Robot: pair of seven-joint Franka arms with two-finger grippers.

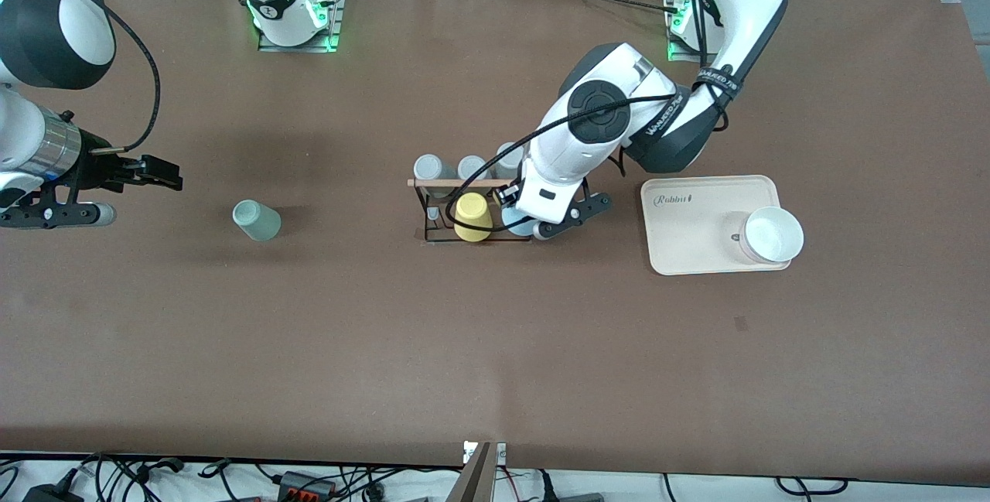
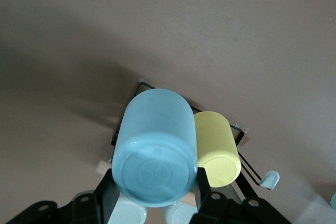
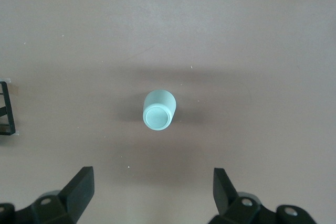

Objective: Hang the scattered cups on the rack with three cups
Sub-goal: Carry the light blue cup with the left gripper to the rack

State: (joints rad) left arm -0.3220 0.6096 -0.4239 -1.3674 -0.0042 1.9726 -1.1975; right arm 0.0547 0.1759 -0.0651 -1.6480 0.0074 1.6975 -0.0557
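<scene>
**Blue cup at the rack, mint cup alone on the counter**

The left pincer (image 2: 155, 195) is right over the rack (image 1: 464, 212), its fingers (image 2: 102, 192) pinching the light blue cup (image 2: 155, 150) bottom-up between them. In the front view that cup (image 1: 517, 222) peeks out under the wrist at the rack's end toward the left arm's side, just beside the yellow cup (image 1: 472, 216) that already sits on a peg. From the left wrist, blue and yellow (image 2: 218, 148) stand side by side, nearly touching, with the black wire frame (image 2: 241, 153) showing beneath them. Whether the blue cup is seated on its peg cannot be told.

Three grey cups (image 1: 428, 169) line the rack's row farther from the front camera, along the light wooden rod (image 1: 456, 183).

Over toward the right arm's end, the pale mint green cup (image 1: 257, 220) stands upside down on the brown counter (image 1: 495, 347), well apart from the rack. The right pincer (image 3: 152, 192) hangs in the air near it, fingers spread wide and holding nothing, the mint cup (image 3: 159, 110) framed between them in the right wrist view.

A beige tray (image 1: 696, 239) lies toward the left arm's end, carrying a white cup (image 1: 772, 235) at one corner.
</scene>
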